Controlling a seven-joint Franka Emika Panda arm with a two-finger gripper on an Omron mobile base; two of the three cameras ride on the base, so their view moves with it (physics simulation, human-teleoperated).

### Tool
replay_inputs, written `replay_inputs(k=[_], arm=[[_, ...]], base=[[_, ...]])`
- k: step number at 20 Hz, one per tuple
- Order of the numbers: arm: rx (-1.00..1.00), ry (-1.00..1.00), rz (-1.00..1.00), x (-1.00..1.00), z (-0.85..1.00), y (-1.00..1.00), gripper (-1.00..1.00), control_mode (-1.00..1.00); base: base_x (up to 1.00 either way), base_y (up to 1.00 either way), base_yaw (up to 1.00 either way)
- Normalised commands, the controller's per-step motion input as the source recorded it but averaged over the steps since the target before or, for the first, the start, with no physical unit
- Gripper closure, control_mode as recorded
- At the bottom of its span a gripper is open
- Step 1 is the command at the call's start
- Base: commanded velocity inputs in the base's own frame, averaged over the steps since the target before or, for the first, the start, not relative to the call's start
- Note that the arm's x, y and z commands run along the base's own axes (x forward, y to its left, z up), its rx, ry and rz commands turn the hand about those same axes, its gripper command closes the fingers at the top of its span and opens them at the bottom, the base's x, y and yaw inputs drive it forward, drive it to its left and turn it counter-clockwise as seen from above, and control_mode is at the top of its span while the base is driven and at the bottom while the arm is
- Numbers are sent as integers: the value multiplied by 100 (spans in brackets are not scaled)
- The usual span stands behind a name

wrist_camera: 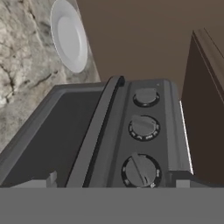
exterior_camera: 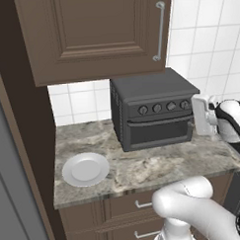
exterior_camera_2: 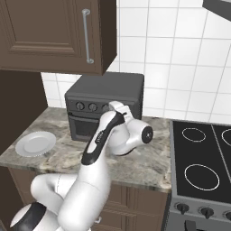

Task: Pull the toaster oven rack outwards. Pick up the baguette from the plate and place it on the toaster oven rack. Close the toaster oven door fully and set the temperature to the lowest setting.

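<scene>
One toaster oven stands on the counter, with four round knobs in a row above its window; three of those knobs appear close up in the hand view. One white plate lies on the counter, bare on top, to the left of the oven and nearer the front edge. The toaster oven door stands closed against the front, its bar handle running just under the knob row.

The gripper hangs at the oven's right front corner, level with the knobs and just beside the last of them — its jaws spread wide and holding nothing. From the hand camera the door glass and handle lie directly below the hand, with the plate well apart beyond the oven's far side.

The counter is grey-brown mottled stone over brown drawers with metal pulls. A brown wall cabinet with one long handle hangs above the oven, white tile covers the wall behind — and a black stovetop sits to the right of the counter.
</scene>
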Motion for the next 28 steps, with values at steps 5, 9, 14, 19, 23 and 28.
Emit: replay_inputs(k=[5, 9, 14, 19, 23, 28], arm=[[1, 0, 0, 21, -5, 3, -100, -100], [2, 0, 0, 23, -5, 1, -100, -100], [1, 0, 0, 26, -7, 2, -100, -100], [1, 0, 0, 26, -7, 2, -100, -100], [2, 0, 0, 27, -5, 0, -100, -100], [3, 0, 0, 28, -5, 0, -100, -100]], base=[[0, 0, 0], [0, 0, 0], [0, 0, 0], [0, 0, 0], [0, 0, 0], [0, 0, 0]])
